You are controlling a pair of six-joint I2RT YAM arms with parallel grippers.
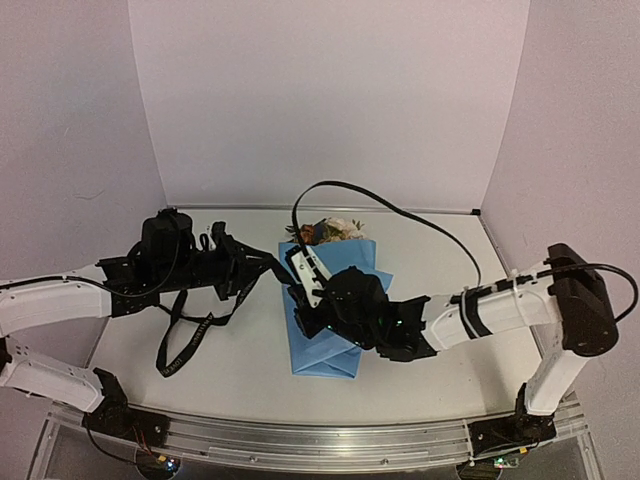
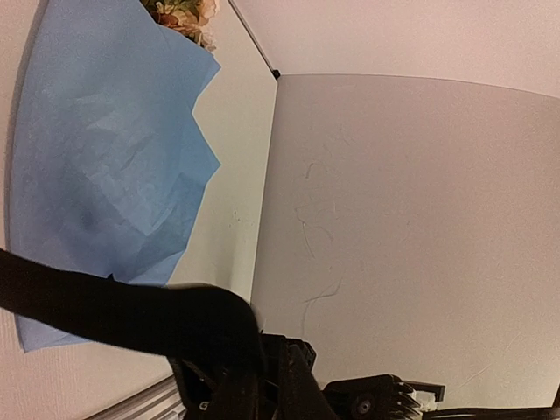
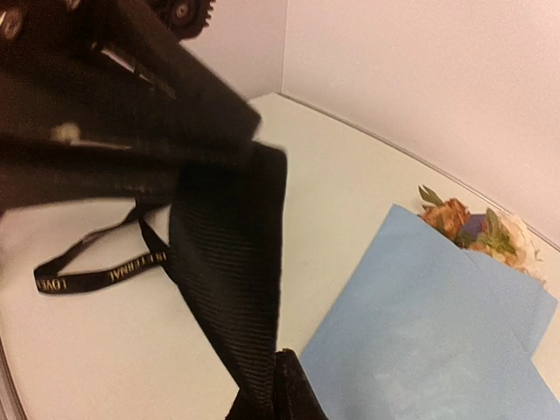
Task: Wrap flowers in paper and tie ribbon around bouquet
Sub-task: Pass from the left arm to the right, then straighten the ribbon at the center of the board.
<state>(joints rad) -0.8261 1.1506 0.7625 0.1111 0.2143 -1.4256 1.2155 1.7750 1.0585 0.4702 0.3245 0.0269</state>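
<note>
The bouquet (image 1: 335, 330) lies mid-table, a light blue paper (image 2: 105, 157) cone with the flowers (image 1: 332, 230) showing at its far end. A black ribbon (image 1: 190, 335) hangs in loops on the table to its left. My left gripper (image 1: 268, 272) is just left of the bouquet, and in the left wrist view the ribbon (image 2: 105, 306) runs into its closed jaws (image 2: 254, 350). My right gripper (image 1: 300, 298) sits over the bouquet's left edge. In the right wrist view it (image 3: 278, 372) is shut on the ribbon (image 3: 232, 254), beside the paper (image 3: 437, 324) and flowers (image 3: 477, 227).
A black cable (image 1: 400, 210) arches from the right arm over the bouquet's far end. White walls close the back and sides. An aluminium rail (image 1: 320, 445) runs along the near edge. The left arm's black wrist (image 3: 105, 70) fills the upper left of the right wrist view.
</note>
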